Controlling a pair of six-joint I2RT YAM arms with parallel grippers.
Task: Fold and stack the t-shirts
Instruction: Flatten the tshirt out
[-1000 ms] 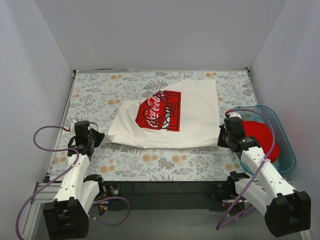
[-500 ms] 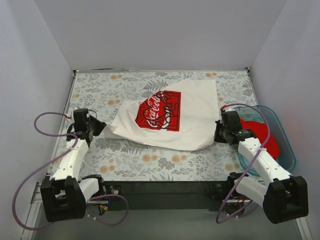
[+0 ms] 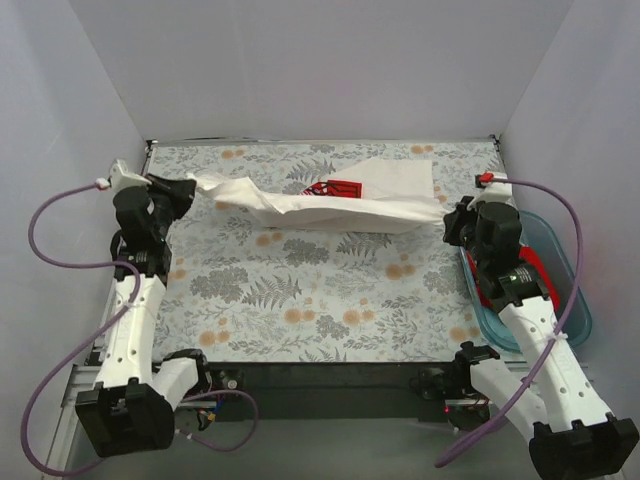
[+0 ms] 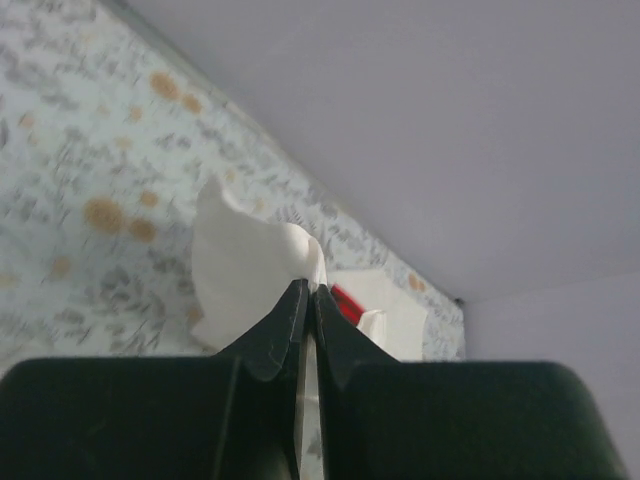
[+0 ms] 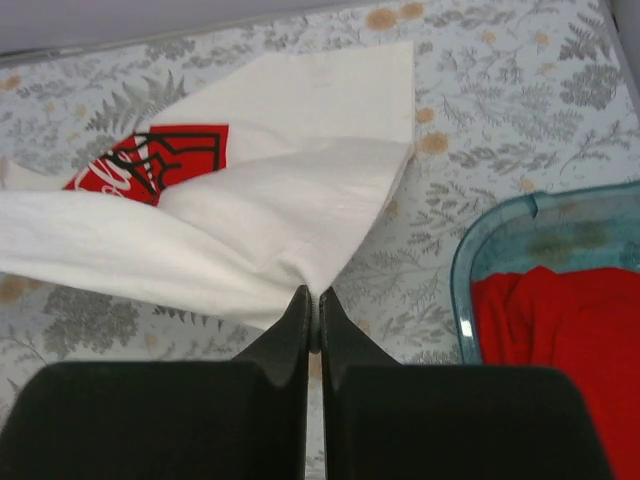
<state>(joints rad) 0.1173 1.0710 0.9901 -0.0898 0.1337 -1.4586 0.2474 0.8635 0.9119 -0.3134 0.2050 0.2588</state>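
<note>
The white t-shirt (image 3: 340, 205) with the red print hangs stretched between my two grippers above the far half of the table. My left gripper (image 3: 188, 188) is shut on its left corner, seen as white cloth (image 4: 250, 270) at the fingertips (image 4: 293, 305). My right gripper (image 3: 450, 222) is shut on its right corner; the white cloth (image 5: 280, 220) bunches at my closed tips (image 5: 313, 297). The far part of the shirt still rests on the table. The red t-shirt (image 3: 525, 275) lies crumpled in the blue tub, also in the right wrist view (image 5: 560, 340).
The translucent blue tub (image 3: 570, 290) stands at the table's right edge, beside my right arm. The floral tablecloth (image 3: 300, 290) covers the table. White walls close in the back and both sides.
Both grippers have risen and moved toward the far side, lifting the shirt's near edge off the table. The shirt went from lying flat to hanging as a narrow band.
</note>
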